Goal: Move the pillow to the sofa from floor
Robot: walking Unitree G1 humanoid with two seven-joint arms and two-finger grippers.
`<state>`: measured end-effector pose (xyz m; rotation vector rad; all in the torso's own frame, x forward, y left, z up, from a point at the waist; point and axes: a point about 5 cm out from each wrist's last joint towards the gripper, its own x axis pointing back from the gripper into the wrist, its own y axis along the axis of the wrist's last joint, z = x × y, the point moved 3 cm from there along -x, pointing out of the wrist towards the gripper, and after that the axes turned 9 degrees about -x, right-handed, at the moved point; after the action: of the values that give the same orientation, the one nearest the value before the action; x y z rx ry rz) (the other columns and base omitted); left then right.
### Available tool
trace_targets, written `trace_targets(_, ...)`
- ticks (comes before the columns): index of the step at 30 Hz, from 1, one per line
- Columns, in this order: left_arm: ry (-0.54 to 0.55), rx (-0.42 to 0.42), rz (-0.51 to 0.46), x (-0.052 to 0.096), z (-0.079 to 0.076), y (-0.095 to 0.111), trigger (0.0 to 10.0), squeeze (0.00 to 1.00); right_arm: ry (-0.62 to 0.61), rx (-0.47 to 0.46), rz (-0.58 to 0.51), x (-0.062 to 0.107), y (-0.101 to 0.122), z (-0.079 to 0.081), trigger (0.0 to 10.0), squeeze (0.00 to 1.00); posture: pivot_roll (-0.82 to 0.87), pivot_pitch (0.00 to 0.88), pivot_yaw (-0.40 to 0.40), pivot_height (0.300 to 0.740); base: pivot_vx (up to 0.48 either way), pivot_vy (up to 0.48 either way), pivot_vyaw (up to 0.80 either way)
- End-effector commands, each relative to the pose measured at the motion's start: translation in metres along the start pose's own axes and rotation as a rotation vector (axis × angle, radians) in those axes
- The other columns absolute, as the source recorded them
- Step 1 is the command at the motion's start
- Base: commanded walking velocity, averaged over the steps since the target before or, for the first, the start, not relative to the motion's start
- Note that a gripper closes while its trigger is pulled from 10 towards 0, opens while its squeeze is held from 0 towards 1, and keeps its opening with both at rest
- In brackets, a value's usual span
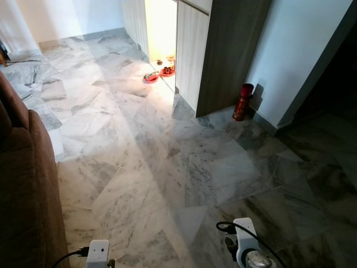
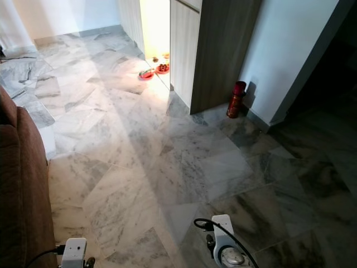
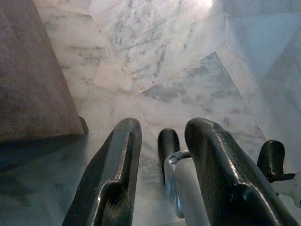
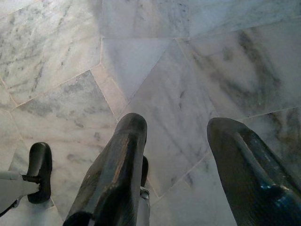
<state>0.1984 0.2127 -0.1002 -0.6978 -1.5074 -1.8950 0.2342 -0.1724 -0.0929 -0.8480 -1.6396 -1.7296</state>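
Observation:
A brown sofa (image 1: 22, 184) stands along my left side, its arm reaching toward the marble floor (image 1: 167, 167). Both arms hang low at the bottom of the eye views, the left arm (image 1: 98, 254) beside the sofa and the right arm (image 1: 245, 245) over bare floor. In the left wrist view my left gripper (image 3: 164, 127) is open above the tiles, with the sofa's corner (image 3: 33, 70) close by. My right gripper (image 4: 178, 123) is open too and holds nothing, with only marble beneath it.
A tall wooden cabinet (image 1: 223, 50) stands ahead on the right, with a red bottle-like canister (image 1: 243, 101) at its foot by the white wall. Red bowls (image 1: 152, 77) sit on the floor at a brightly lit doorway (image 1: 162, 28). A dark opening lies far right.

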Motion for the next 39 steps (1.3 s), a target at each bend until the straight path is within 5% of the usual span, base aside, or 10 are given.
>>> trace_targets(1,-0.028,-0.002,0.095,0.01,-0.002,-0.032,10.0,0.0,-0.042,-0.173,0.104,0.016,-0.045,-0.051,10.0,0.0,-0.02,0.034,-0.036,0.74,0.0,0.0,0.0)
trace_targets(33,-0.029,0.005,0.092,0.009,-0.001,-0.031,10.0,0.0,-0.043,-0.171,0.105,0.016,-0.045,-0.051,10.0,0.0,-0.02,0.034,-0.036,0.74,0.0,0.0,0.0)
trace_targets(39,0.045,0.057,-0.005,0.005,0.004,-0.011,10.0,0.0,-0.01,-0.206,0.018,0.009,-0.017,-0.039,10.0,0.0,-0.01,0.0,-0.028,0.74,0.0,0.0,0.0)
